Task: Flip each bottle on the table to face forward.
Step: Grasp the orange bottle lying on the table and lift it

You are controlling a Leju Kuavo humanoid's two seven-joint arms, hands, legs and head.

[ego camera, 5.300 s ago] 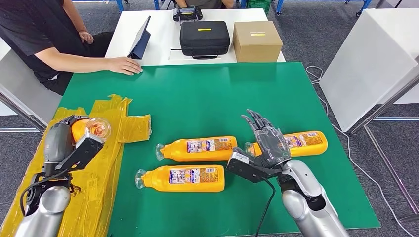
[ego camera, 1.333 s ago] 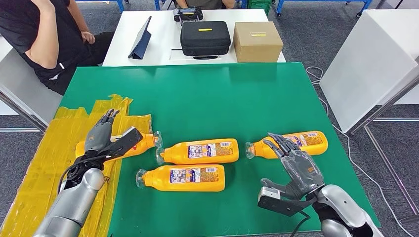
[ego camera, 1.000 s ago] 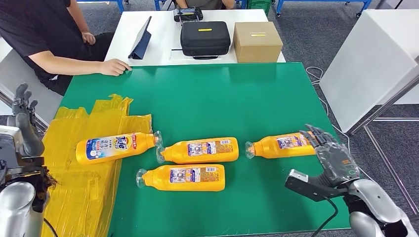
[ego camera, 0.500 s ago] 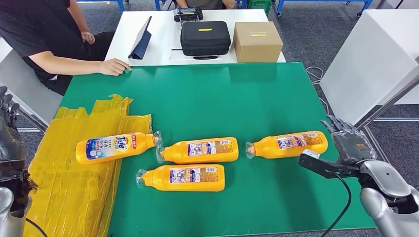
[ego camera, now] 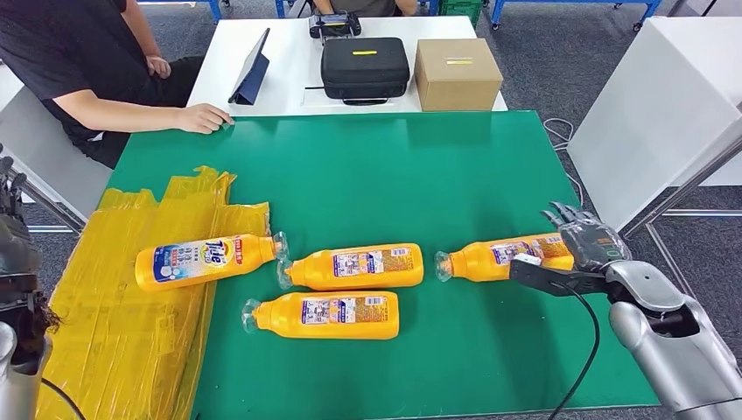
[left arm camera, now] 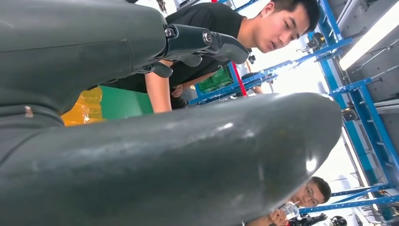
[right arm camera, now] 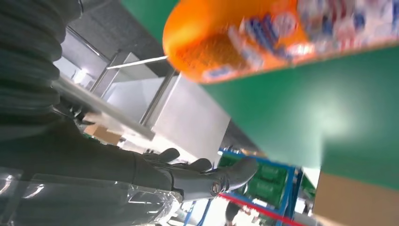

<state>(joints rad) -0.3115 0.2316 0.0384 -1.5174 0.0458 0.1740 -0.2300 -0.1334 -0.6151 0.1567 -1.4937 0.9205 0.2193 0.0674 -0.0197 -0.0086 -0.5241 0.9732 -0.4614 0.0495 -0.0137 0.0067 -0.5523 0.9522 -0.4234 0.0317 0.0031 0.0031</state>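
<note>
Four orange bottles (ego camera: 353, 266), green table (ego camera: 385, 166), white desk (ego camera: 289, 52)

Four orange bottles lie flat: front-label bottle (ego camera: 204, 261) on yellow sheeting; middle bottle (ego camera: 354, 266), near bottle (ego camera: 325, 315) and right bottle (ego camera: 501, 258) apparently show back labels.

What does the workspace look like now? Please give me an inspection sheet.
Surface: green table, yellow film over its left part.
Job's things: four orange bottles lying flat; left bottle shows its front label, the others show back labels.
Clutter: nothing seen.
Robot hands: right robot hand open at the right bottle's base; left robot hand raised, off the table.
Cables: black cable under the right arm.
Surroundings: person's hand on the far edge; black case, cardboard box behind.
</note>
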